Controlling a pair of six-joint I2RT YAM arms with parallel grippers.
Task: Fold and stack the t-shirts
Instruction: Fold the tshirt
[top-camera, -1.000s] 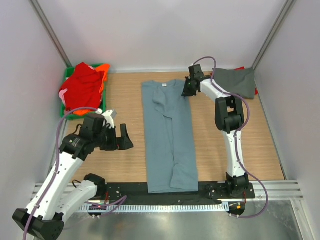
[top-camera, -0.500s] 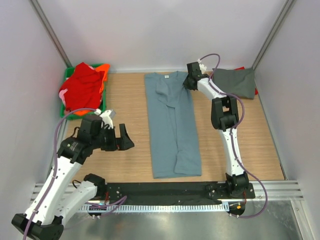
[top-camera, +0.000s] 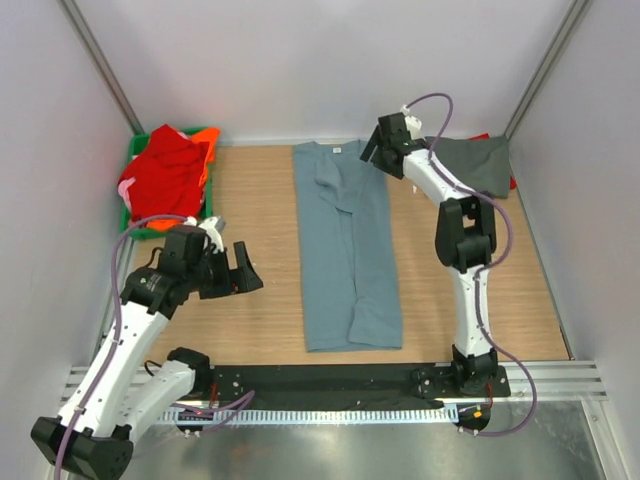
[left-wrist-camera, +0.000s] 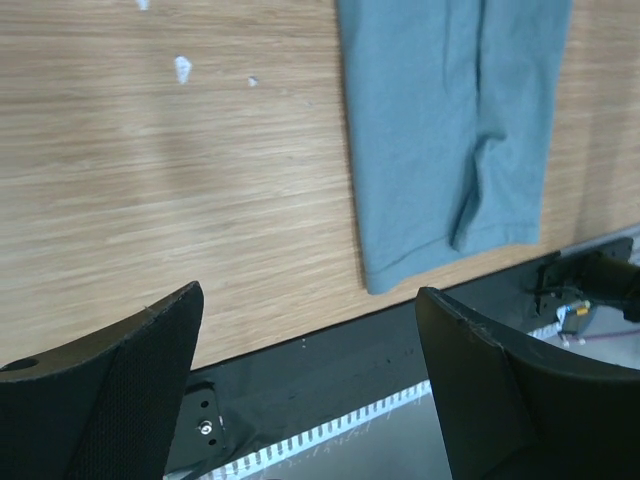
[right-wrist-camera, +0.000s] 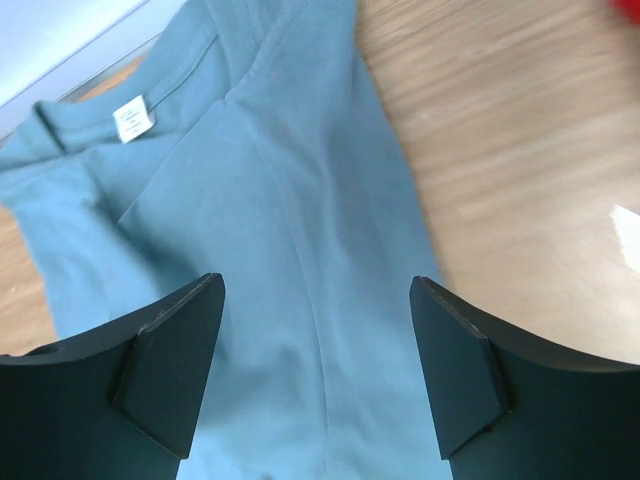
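Centrally, the blue-grey t-shirt (top-camera: 347, 250) lies on the table (top-camera: 250, 190), folded lengthwise into a strip; crosswise folds and stacking apparently remain. The right gripper (top-camera: 372, 150) above its collar and the left gripper (top-camera: 240, 275) beside it both gape empty. The red and orange shirts (top-camera: 165, 172) await folding.

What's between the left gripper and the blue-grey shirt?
Nothing but bare wooden table between the left gripper and the blue-grey shirt, per the top view.

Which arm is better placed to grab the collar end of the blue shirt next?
Right, probably: the right end effector hovers open over the collar of the shirt; the left end effector is off to the side above the table.
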